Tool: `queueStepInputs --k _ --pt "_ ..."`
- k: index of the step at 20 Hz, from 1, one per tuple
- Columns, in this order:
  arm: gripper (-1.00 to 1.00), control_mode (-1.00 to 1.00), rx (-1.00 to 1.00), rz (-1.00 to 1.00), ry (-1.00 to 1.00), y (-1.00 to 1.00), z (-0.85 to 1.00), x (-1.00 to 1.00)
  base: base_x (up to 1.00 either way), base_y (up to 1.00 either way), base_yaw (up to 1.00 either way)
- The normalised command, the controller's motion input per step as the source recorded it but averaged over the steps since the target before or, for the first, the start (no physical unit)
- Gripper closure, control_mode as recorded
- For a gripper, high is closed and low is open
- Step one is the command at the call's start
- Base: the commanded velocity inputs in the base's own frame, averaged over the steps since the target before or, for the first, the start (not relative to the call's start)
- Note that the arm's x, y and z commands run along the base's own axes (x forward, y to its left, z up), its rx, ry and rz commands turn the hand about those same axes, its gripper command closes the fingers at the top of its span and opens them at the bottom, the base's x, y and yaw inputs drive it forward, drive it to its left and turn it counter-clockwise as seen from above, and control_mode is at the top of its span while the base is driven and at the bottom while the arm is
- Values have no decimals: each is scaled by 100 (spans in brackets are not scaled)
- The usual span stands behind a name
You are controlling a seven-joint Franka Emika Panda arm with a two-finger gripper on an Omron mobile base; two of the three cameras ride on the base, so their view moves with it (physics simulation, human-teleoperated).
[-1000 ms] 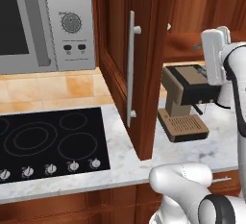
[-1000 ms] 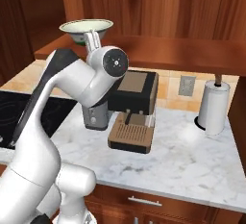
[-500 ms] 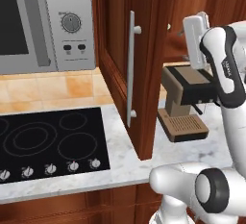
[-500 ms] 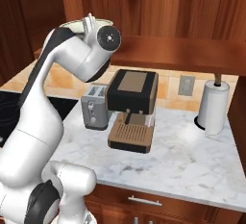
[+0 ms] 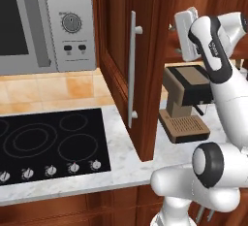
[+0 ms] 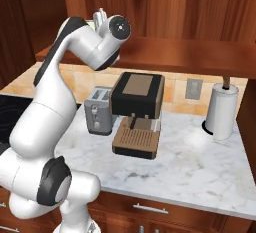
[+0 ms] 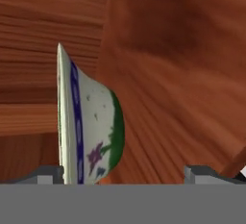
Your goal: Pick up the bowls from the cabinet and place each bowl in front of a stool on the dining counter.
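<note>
A white bowl (image 7: 89, 127) with a dark-blue band by the rim and a dark-green patterned base appears on its side in the rolled hand view, against the reddish-brown cabinet (image 7: 168, 74) interior. My gripper (image 7: 124, 172) is open. The bowl's lower part sits between the two fingertips, close to the left fingertip (image 7: 45, 172). In the left base view my hand (image 5: 186, 33) reaches past the cabinet's open door (image 5: 121, 65), whose long silver bar handle (image 5: 131, 70) faces me. In the right base view my hand (image 6: 102, 19) is up at the cabinet shelf. The stool and dining counter are out of view.
Below the cabinet a coffee machine (image 6: 137, 112) and a toaster (image 6: 98, 112) stand on the marble worktop (image 6: 200, 167). A paper towel roll (image 6: 220, 109) stands to the right. A black stove (image 5: 48, 142) and a microwave (image 5: 43, 21) lie to the left.
The arm has swung up and left, carrying the hand into the open cabinet toward the bowl. The jaws have stayed open.
</note>
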Motion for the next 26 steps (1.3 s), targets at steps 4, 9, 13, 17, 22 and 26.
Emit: queueStepInputs --k 4,9,13,17,22,26 --pt "-100 -100 0 0 4 2 0 41 0 0 0" --pt "-100 -100 0 0 5 6 0 33 0 0 0" --pt "-100 -100 0 0 2 8 0 27 0 0 0" --pt "-100 -100 0 2 0 12 0 21 0 0 0" --pt "-100 -100 0 3 0 11 0 14 0 0 0" --pt "-100 -100 0 3 0 7 0 15 0 0 0"
